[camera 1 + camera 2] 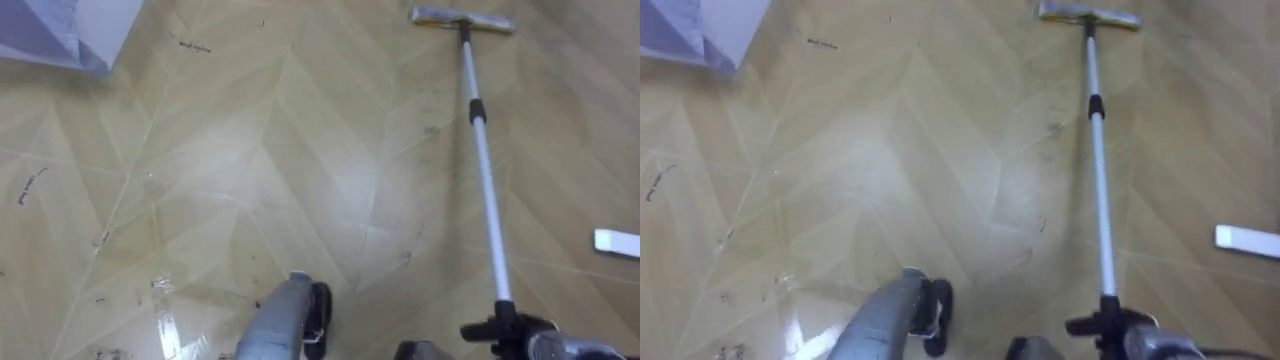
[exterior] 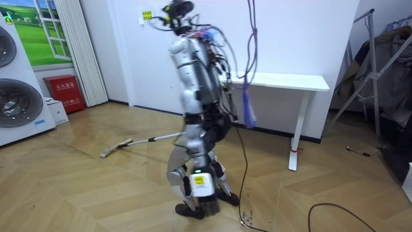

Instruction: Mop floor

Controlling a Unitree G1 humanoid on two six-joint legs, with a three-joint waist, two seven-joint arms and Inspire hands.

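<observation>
A mop lies out ahead of me on the wooden floor, its flat head (image 1: 462, 18) at the far end and its silver pole (image 1: 484, 165) running back toward my lower right. My right hand (image 1: 508, 330) is shut round the dark lower end of the pole. My left foot stands dark at the end of its grey leg, low in the middle and apart from the mop. In the room view I stand mid-room, with the mop head (image 2: 116, 149) on the floor toward the room view's left.
A pale box corner (image 1: 60, 35) sits at the far left and a white strip (image 1: 617, 241) lies on the floor at the right. The room view has washing machines (image 2: 19, 96), a red box (image 2: 64, 92), a white table (image 2: 283, 82) behind me and a drying rack (image 2: 376, 64).
</observation>
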